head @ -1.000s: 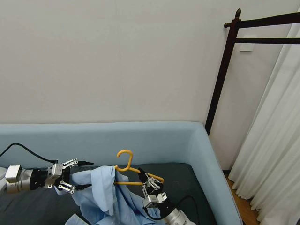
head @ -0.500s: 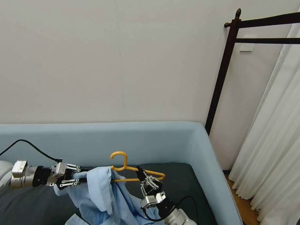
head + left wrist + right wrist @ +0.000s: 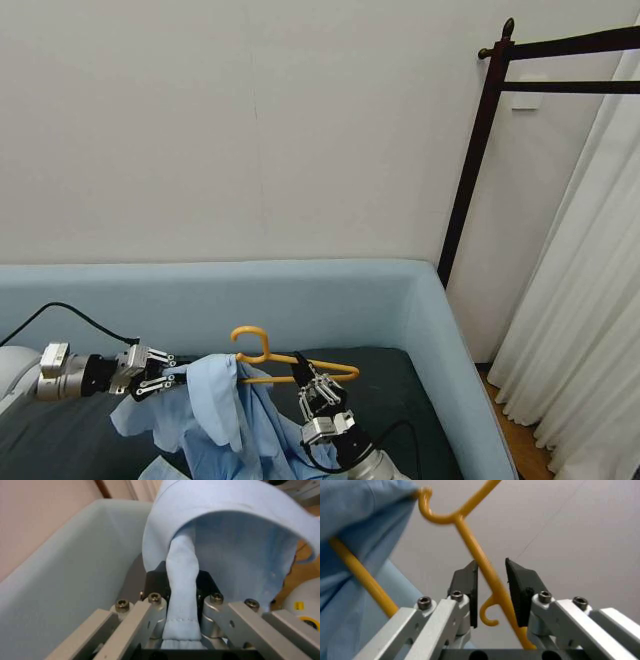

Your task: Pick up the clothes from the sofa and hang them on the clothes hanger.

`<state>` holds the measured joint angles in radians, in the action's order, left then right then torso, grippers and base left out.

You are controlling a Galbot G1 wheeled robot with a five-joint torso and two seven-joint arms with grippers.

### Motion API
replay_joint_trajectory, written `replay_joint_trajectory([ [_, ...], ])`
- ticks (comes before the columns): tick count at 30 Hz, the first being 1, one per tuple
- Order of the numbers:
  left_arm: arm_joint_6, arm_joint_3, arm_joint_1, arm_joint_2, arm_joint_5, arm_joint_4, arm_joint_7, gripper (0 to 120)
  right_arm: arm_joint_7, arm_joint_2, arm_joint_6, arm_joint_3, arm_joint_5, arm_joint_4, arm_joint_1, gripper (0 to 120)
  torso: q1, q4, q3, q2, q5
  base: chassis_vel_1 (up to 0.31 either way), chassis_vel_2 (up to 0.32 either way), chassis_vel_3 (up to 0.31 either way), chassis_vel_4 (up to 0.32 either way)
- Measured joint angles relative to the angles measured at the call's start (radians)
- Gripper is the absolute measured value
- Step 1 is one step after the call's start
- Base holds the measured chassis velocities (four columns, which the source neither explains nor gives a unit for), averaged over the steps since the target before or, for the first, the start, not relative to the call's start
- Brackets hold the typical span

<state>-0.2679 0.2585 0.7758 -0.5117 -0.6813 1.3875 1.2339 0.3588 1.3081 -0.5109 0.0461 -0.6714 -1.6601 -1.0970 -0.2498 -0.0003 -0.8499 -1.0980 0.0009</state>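
The left gripper has its jaws closed on a bunched fold of the light blue shirt. In the left wrist view that fold runs as a narrow rolled strip down between the black pads of the left gripper, and the rest of the shirt billows out beyond them. This gripper sits at the lower left of the head view, its arm reaching in from the left edge with a black cable looping above it.

The right gripper, low in the centre of the head view, points upward with its jaws opening around the yellow hanger. In the right wrist view the right gripper has one hanger arm passing between the two dark pads, the hook above them and blue cloth draped over the far arm at the upper left.

The shirt hangs from the hanger's left end, between the two grippers, and falls toward the dark seat of the pale blue sofa. A dark wooden clothes rack stands at the upper right, well apart from the hanger, beside a white curtain.
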Motion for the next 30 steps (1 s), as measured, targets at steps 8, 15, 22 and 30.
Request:
replay_joint_trajectory([
  [8, -0.029, 0.013, -0.008, -0.043, 0.024, -0.098, 0.005, 7, -0.206, -0.019, -0.114, 0.063, 0.472, 0.006, -0.001, 56, 0.0, 0.0001, 0.0, 0.0, 0.0003, 0.0, 0.0, 0.0, 0.0],
  [15, -0.088, 0.082, 0.041, -0.098, 0.093, -0.187, 0.018, 7, -0.262, -0.037, 0.069, 0.071, 0.56, 0.223, 0.036, 83, 0.0, -0.0001, 0.0, 0.0, 0.0, 0.0, 0.0, 0.0, 0.0],
  [22, -0.147, 0.134, 0.069, -0.12, 0.17, -0.26, 0.048, 7, -0.397, -0.017, 0.198, 0.082, 0.699, 0.406, 0.118, 100, 0.0, 0.0001, 0.0, 0.0, 0.0, 0.0, 0.0, 0.0, 0.0],
  [30, -0.222, 0.145, 0.095, -0.156, 0.221, -0.373, 0.038, 7, -0.508, 0.003, 0.256, 0.086, 0.79, 0.494, 0.156, 100, 0.0, 0.0002, 0.0, 0.0, -0.0001, 0.0, 0.0, 0.0, 0.0],
])
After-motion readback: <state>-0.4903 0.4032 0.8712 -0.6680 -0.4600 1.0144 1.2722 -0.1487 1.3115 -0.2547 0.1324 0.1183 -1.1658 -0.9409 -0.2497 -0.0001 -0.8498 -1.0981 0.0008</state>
